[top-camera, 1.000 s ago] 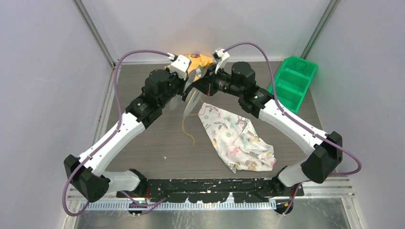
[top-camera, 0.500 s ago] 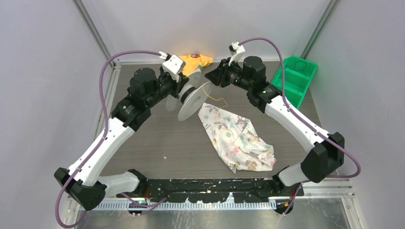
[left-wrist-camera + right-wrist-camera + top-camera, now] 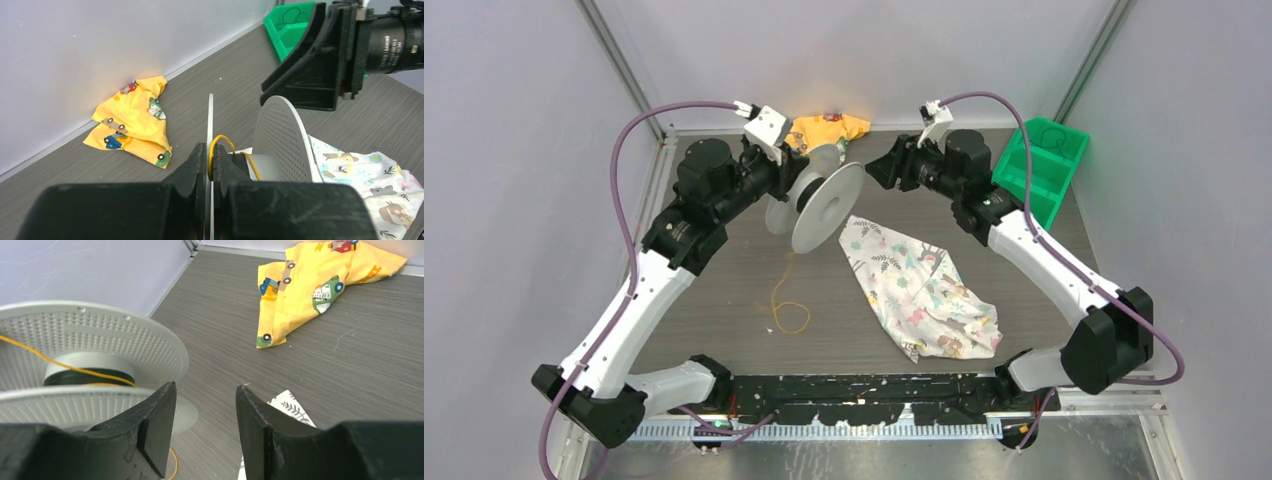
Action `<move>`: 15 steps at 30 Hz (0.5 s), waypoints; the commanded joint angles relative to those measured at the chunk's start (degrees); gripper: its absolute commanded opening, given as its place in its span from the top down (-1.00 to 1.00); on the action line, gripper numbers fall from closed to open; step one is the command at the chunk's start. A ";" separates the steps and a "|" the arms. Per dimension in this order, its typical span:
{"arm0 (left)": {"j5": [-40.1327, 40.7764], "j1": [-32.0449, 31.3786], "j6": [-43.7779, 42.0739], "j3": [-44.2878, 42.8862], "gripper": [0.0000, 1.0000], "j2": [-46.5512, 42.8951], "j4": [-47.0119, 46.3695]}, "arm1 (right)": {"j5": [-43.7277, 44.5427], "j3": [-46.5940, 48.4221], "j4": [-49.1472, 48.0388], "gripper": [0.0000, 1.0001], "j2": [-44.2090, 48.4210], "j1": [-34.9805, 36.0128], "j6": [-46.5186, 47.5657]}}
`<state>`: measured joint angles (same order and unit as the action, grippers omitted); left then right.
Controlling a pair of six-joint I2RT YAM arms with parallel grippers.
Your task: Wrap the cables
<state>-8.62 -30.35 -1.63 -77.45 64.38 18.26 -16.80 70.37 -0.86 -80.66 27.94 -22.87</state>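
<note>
A white spool (image 3: 826,206) hangs above the table at the back. My left gripper (image 3: 796,186) is shut on one of its thin rims (image 3: 210,120). The yellow cable (image 3: 221,140) arches over the left fingers (image 3: 227,162) and runs onto the spool's hub. In the right wrist view a strand of cable (image 3: 60,363) crosses the hub between the rims of the spool (image 3: 95,335). The cable's loose end lies in a loop (image 3: 790,314) on the table below. My right gripper (image 3: 876,170) stands open just right of the spool, its jaws (image 3: 206,396) holding nothing.
A patterned white cloth (image 3: 919,290) lies right of centre, under and in front of the right arm. A yellow printed cloth (image 3: 826,128) sits against the back wall. A green bin (image 3: 1036,170) stands at the back right.
My right gripper has opened, let go of the cable and drawn back to the right. The cable's end dropped into a loop on the table. My left arm carried the spool higher.
</note>
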 commanded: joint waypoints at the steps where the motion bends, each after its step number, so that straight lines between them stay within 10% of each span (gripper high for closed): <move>1: -0.43 0.30 1.36 -3.41 0.99 -1.55 -5.44 | -2.13 -2.75 -3.31 -0.14 6.62 -0.77 0.50; 6: 0.20 0.38 1.36 -3.50 0.99 -1.00 -5.90 | -8.84 -7.65 -6.86 -0.56 10.16 -0.68 -0.07; 15: 5.00 0.47 4.59 -3.46 0.99 -1.22 -8.57 | -9.78 -13.22 -9.98 -0.61 10.17 1.27 -2.33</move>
<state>-6.96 -30.24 0.78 -77.71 64.60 17.58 -25.12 58.85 -6.50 -70.76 28.36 -24.03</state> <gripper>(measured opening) 0.046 0.803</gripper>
